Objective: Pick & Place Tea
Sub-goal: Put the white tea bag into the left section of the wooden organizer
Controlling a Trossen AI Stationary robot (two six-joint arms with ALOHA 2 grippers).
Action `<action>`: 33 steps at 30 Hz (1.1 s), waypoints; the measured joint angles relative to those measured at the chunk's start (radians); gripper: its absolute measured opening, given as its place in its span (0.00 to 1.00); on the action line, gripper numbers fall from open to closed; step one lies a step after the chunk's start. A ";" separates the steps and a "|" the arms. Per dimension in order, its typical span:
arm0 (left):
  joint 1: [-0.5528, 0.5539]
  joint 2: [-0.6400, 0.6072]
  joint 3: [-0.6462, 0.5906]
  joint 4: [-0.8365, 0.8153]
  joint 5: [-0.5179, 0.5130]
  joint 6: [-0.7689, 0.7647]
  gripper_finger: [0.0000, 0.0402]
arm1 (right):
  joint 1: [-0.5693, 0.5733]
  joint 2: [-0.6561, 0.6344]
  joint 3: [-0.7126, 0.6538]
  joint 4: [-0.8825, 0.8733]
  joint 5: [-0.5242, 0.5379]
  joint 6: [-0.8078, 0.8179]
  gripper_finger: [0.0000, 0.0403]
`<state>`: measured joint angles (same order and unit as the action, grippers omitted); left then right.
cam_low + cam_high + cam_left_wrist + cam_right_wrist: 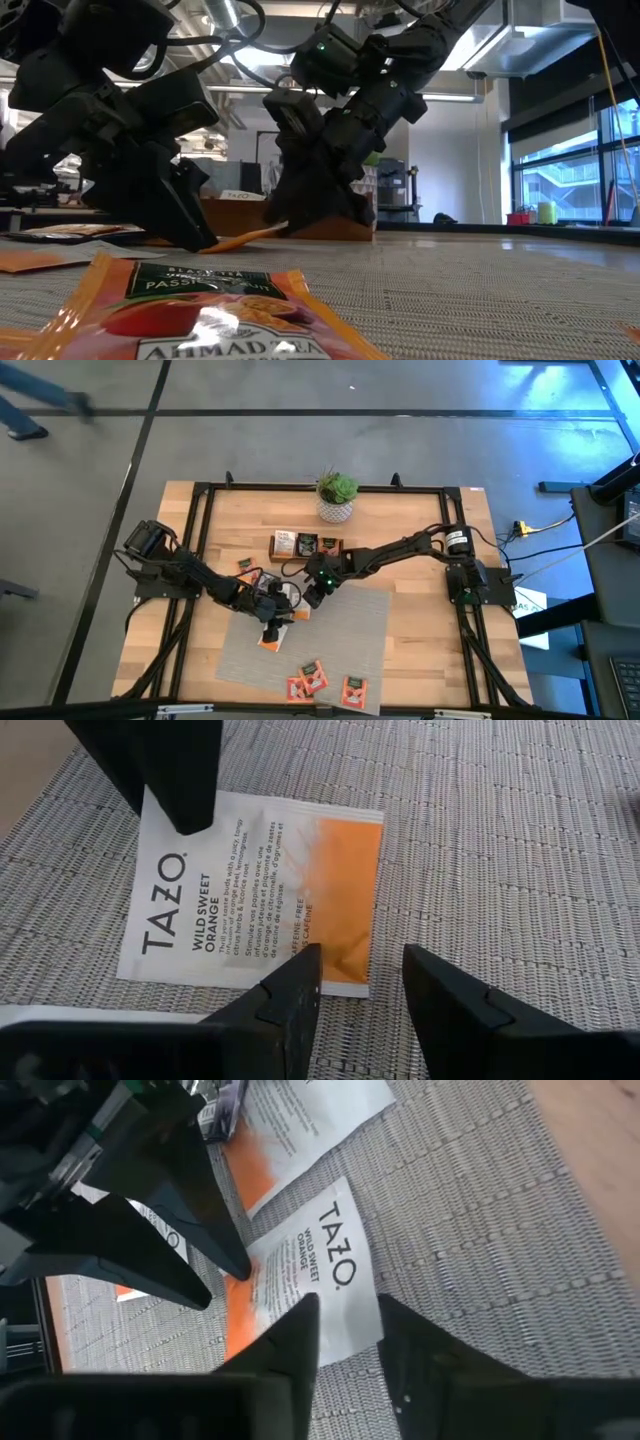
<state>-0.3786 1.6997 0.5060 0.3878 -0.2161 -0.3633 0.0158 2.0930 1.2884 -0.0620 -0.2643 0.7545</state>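
Observation:
A white and orange tea packet (250, 890) lies on the grey ribbed mat (500, 870) between my two grippers. My left gripper (360, 965) is open at the packet's orange end, one finger over its corner and the other over bare mat. My right gripper (350, 1315) comes in from the opposite side and is closing on the packet's white end (330, 1280). In the low view the packet (250, 236) shows as a thin orange strip, rising slightly toward the right gripper (320, 190). More tea packets (308, 680) lie near the mat's front edge. My left gripper has one fingertip (300, 975) on the corner of the packet's orange end (345, 960), slanting down from the table's left side. The other finger is off the packet, over the mat. That end stays down on the mat. My right gripper is closing on the edge of the packet's white end (355, 1320) with its two fingers, slanting down from the table's right and far side. The fingers reach only the packet's end. That end sits slightly raised while the orange end lies on the mat.
A wooden tray (305, 545) with packets in it stands behind the grippers, and a potted plant (337, 495) stands at the far edge. Another white and orange packet (300, 1120) lies close by. An orange-red packet (200, 310) lies on the mat close in front of the low camera.

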 joint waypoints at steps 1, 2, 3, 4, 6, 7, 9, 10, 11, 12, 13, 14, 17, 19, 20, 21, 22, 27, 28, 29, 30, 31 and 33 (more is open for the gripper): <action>0.000 0.000 0.000 0.000 0.000 0.000 0.35 | 0.000 0.000 0.000 0.000 0.000 0.000 0.22; 0.000 0.000 0.000 0.000 0.000 0.000 0.35 | 0.000 0.000 0.000 0.000 0.000 -0.001 0.19; 0.000 0.000 0.000 0.000 0.000 0.000 0.35 | 0.000 0.000 0.000 0.000 -0.001 -0.001 0.16; 0.000 0.000 0.000 0.000 0.000 0.001 0.35 | 0.000 0.000 0.000 0.000 -0.001 -0.003 0.13; 0.000 0.000 0.000 0.000 -0.001 0.000 0.35 | 0.000 0.000 0.000 -0.001 0.000 -0.011 0.08; 0.000 0.000 0.000 0.000 -0.001 0.000 0.35 | 0.000 0.000 0.000 -0.001 0.000 -0.024 0.06; 0.000 0.000 -0.001 0.004 -0.001 0.002 0.35 | 0.000 0.000 0.000 -0.002 0.001 -0.040 0.02; 0.000 0.000 -0.001 0.005 -0.001 0.002 0.35 | 0.000 0.000 0.000 -0.002 0.001 -0.054 0.02; 0.001 -0.004 -0.001 0.004 0.001 0.003 0.35 | 0.000 0.000 0.000 -0.002 0.001 -0.056 0.02; 0.001 -0.011 -0.001 0.004 0.003 0.006 0.35 | 0.000 0.000 0.000 -0.002 0.001 -0.058 0.02; 0.001 -0.021 -0.001 0.003 0.006 0.008 0.35 | 0.000 0.000 0.000 -0.002 0.001 -0.066 0.02; 0.001 -0.032 -0.001 -0.001 0.011 0.012 0.35 | 0.000 0.000 0.000 -0.002 0.001 -0.077 0.02; 0.002 -0.090 -0.007 -0.034 0.050 0.037 0.35 | 0.000 0.000 0.014 -0.020 0.000 -0.097 0.01; -0.001 -0.147 -0.006 -0.042 0.083 0.051 0.35 | 0.001 -0.005 0.029 -0.039 0.000 -0.114 0.01; 0.000 -0.181 -0.005 -0.050 0.092 0.052 0.35 | 0.001 -0.007 0.041 -0.045 0.000 -0.133 0.01; 0.001 -0.213 -0.003 -0.065 0.093 0.052 0.35 | 0.001 -0.016 0.052 -0.052 0.001 -0.150 0.01; 0.002 -0.246 -0.004 -0.082 0.096 0.052 0.35 | 0.001 -0.030 0.062 -0.067 0.001 -0.168 0.01; 0.001 -0.452 -0.002 -0.208 0.112 0.084 0.35 | 0.000 -0.111 0.109 -0.084 0.089 -0.324 0.01; 0.002 -0.504 -0.002 -0.255 0.091 0.091 0.35 | -0.001 -0.128 0.114 -0.084 0.129 -0.367 0.01; 0.002 -0.553 -0.003 -0.291 0.064 0.095 0.35 | -0.004 -0.146 0.122 -0.074 0.169 -0.410 0.01; 0.002 -0.604 -0.003 -0.328 0.028 0.097 0.35 | -0.011 -0.166 0.124 -0.069 0.202 -0.444 0.01; 0.001 -0.651 -0.003 -0.365 -0.007 0.097 0.35 | -0.021 -0.179 0.125 -0.061 0.231 -0.481 0.01; 0.000 -0.736 -0.002 -0.422 -0.057 0.098 0.35 | -0.045 -0.190 0.127 -0.014 0.271 -0.537 0.01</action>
<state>-0.3782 0.9642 0.5037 -0.0339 -0.2729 -0.2657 -0.0287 1.9029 1.4153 -0.0755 0.0066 0.2173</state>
